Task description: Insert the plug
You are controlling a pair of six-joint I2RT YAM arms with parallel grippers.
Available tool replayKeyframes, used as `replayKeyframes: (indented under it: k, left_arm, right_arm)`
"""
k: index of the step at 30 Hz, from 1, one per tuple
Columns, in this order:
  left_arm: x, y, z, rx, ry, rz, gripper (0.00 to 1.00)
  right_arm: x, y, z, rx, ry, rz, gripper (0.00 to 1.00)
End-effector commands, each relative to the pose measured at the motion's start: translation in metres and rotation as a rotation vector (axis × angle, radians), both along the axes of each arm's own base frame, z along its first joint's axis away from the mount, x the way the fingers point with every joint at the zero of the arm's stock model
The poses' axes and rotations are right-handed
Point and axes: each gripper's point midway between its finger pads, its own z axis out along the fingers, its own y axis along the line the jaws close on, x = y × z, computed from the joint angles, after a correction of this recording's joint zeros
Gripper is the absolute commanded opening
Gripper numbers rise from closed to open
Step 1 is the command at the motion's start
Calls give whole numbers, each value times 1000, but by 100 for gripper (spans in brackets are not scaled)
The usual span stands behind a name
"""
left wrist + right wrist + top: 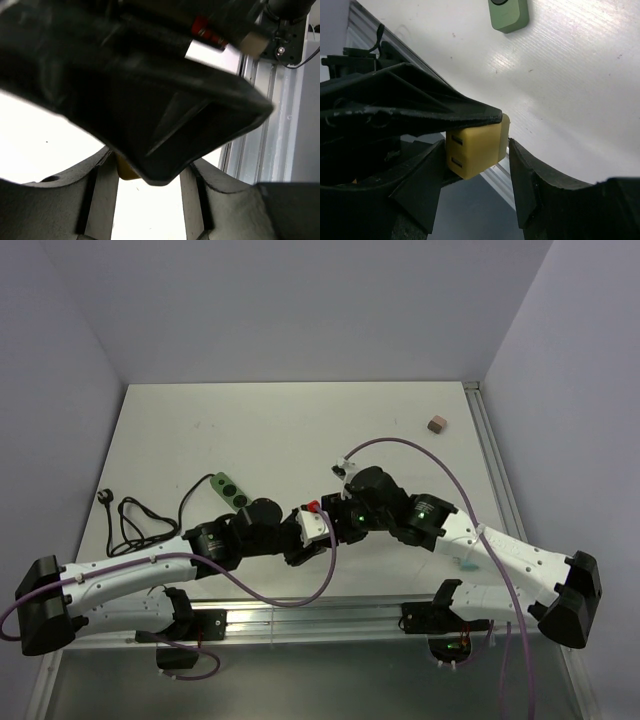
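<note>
Both arms meet mid-desk, nose to nose. The yellow plug [472, 150] sits right between the fingers of the right end effector [477, 147], its two-slot face turned towards the wrist camera. The jaws stand partly open around it: the left-hand finger [427, 175] is up against the block's lower corner, and there's a clear sliver of daylight between the block and the other finger.

The left end effector [310, 528] has the plug. One of its black fingers lies flat across the block's top in the right wrist view. In its own camera only a corner of yellow peeks out between the fingers, and the rest is blocked by a blurred dark mass. It is closed part-way on the block, which hangs clear of the desk [300, 420].

The green power strip [229, 489] lies flat beyond and to the left of the two end effectors, apart from them, with open white surface in between. Its black cable [140, 520] coils further out on the left end effector's side.

The aluminium rail [300, 615] along the near desk edge runs in front of and below the meeting point. On the right end effector's far side a small brown cube [435, 424] sits well apart, near the right edge.
</note>
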Motion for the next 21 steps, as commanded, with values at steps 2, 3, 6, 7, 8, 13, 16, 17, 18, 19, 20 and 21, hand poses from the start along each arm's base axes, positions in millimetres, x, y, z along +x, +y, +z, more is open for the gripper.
replayKeyframes:
  k: [2, 3, 6, 7, 8, 13, 16, 17, 18, 19, 20, 21]
  left_arm:
    - [2, -15, 29, -68, -41, -28, 0]
    - [1, -15, 30, -68, -41, -32, 0]
    - [3, -18, 30, -64, -34, -27, 0]
    - [3, -18, 31, -64, -34, -27, 0]
    - [3, -19, 31, -62, -30, -27, 0]
    - [3, -19, 34, -79, -15, -13, 0]
    - [3, -14, 34, -97, -5, 15, 5]
    - [3, -12, 37, -113, -10, 24, 9]
    - [4, -9, 36, -127, 0, 49, 16]
    - [3, -7, 36, -136, 3, 53, 18]
    - [2, -4, 43, -159, -5, 52, 22]
    - [2, -3, 46, -177, -4, 61, 24]
  right_arm:
    - [7, 10, 12, 15, -31, 26, 59]
    - [7, 11, 12, 16, -32, 28, 59]
    - [8, 13, 10, 8, -28, 23, 56]
    - [8, 13, 10, 8, -28, 23, 56]
    - [8, 13, 8, 5, -23, 21, 54]
    - [8, 12, -1, -5, -19, 7, 34]
    - [9, 8, -3, 0, -29, -11, 11]
    - [9, 8, -4, 1, -26, -18, 0]
    - [10, 6, -8, -2, -27, -27, 0]
    - [10, 6, -7, 5, -28, -32, 0]
    - [9, 5, -12, 2, -24, -35, 0]
    - [11, 6, -11, 6, -33, -41, 0]
